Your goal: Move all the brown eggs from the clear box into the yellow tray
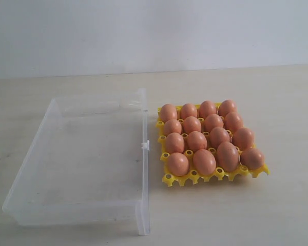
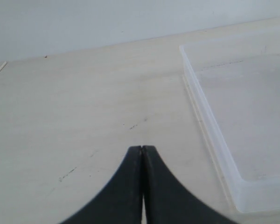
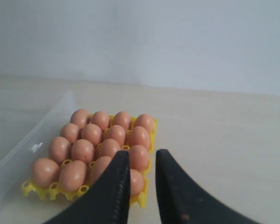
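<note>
- The eggs [image 1: 196, 140] are all sitting in the tray [image 1: 195, 178], four rows of four, one per cup. The box [image 1: 143, 169] just beside it is showing nothing inside.
- Judging by that, the moving is looking finished, and the step in hand is only pulling clear without disturbing anything.
- To do that well, the right claw [image 3: 143, 155] should be lifting up and away from the tray, not sweeping low across the near row, where a brush could be tipping an egg out of its cup.
- The right claw is standing slightly parted and gripping nothing. The tray is lying ahead of and below its tips, near but not touching.
- The left claw [image 2: 142, 150] is pressing its jaws together on nothing and hovering over bare table [image 2: 84, 107]. The box's corner is lying off to one side, and the eggs are out of its view.
</note>
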`<state>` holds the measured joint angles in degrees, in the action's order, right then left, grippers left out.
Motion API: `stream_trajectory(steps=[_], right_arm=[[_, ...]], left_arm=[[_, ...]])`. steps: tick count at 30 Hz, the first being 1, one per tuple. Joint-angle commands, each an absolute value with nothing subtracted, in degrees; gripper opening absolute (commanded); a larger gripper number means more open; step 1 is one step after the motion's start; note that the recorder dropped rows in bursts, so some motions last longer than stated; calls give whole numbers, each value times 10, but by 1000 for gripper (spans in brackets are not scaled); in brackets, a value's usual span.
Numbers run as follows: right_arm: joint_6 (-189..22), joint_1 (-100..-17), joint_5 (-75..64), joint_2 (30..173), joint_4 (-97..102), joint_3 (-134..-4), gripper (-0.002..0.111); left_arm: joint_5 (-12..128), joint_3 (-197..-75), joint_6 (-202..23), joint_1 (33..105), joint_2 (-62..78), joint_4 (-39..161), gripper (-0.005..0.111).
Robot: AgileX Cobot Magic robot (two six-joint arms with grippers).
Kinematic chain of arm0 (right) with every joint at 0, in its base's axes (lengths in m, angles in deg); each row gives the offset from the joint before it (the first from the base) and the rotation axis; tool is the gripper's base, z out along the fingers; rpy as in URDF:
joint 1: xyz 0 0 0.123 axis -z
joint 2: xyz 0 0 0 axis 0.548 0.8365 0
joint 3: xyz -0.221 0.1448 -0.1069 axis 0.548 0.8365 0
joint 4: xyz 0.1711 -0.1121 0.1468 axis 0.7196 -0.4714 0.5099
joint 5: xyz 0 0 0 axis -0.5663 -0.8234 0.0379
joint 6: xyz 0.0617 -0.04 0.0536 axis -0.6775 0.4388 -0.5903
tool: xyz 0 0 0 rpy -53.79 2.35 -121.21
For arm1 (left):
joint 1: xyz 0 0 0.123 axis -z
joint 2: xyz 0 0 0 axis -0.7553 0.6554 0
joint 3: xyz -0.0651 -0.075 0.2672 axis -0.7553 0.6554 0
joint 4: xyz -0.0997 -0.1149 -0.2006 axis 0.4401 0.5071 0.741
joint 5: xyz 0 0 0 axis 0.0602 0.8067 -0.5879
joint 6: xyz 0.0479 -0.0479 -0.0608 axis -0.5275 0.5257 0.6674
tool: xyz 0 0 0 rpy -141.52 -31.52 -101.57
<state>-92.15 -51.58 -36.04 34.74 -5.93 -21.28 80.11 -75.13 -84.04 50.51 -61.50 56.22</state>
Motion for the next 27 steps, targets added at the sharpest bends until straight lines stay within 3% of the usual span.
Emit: stream_trajectory(steps=[1, 13, 27], right_arm=[[-915, -472, -351, 298, -44, -176, 20], [-915, -467, -235, 298, -21, -42, 20], [-915, -467, -225, 298, -21, -42, 20]], left_arm=[[798, -754, -839, 508, -618, 565, 0], [798, -754, -839, 508, -618, 565, 0], [798, -754, -839, 508, -618, 565, 0]])
